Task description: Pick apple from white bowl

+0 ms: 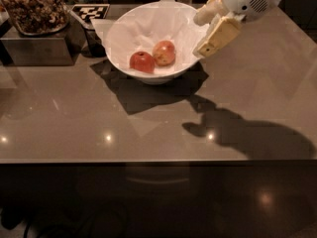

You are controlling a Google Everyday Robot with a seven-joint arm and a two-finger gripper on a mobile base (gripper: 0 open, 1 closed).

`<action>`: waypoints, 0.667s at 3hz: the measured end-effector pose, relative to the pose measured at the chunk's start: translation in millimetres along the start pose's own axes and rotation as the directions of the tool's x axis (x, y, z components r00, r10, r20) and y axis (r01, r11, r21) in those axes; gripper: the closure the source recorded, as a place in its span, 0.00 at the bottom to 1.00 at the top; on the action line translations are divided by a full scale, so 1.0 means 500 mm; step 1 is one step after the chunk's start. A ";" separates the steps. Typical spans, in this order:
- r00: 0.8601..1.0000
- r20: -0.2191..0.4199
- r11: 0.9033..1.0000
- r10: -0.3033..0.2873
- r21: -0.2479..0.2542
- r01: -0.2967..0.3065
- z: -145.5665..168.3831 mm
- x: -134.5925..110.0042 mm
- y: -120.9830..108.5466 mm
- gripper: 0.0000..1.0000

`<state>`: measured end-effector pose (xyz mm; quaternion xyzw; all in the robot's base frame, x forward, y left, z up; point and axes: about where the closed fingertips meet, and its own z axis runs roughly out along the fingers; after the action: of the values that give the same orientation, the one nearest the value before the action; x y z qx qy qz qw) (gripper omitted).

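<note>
The white bowl [124,58], lined with crinkled white paper, stands at the back middle of the grey table. Inside it lie the paler yellow-orange apple [164,52] on the right and a darker red apple [142,62] on the left, touching each other. My gripper [200,34] hangs at the bowl's right rim, above and to the right of the paler apple. Its fingers [218,36] are spread apart and hold nothing.
A dark metal box [37,43] topped with a tray of brown dried stuff stands at the back left. A black-and-white tag card [89,11] lies left of the bowl. The table's front edge [158,161] runs across the lower half.
</note>
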<state>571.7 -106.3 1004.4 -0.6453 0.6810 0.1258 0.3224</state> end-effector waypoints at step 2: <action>0.992 -0.039 0.986 -0.117 -0.126 0.112 0.137 -0.028 -0.063 0.31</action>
<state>620.2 -59.4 968.5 -0.7048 0.6411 0.1338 0.2727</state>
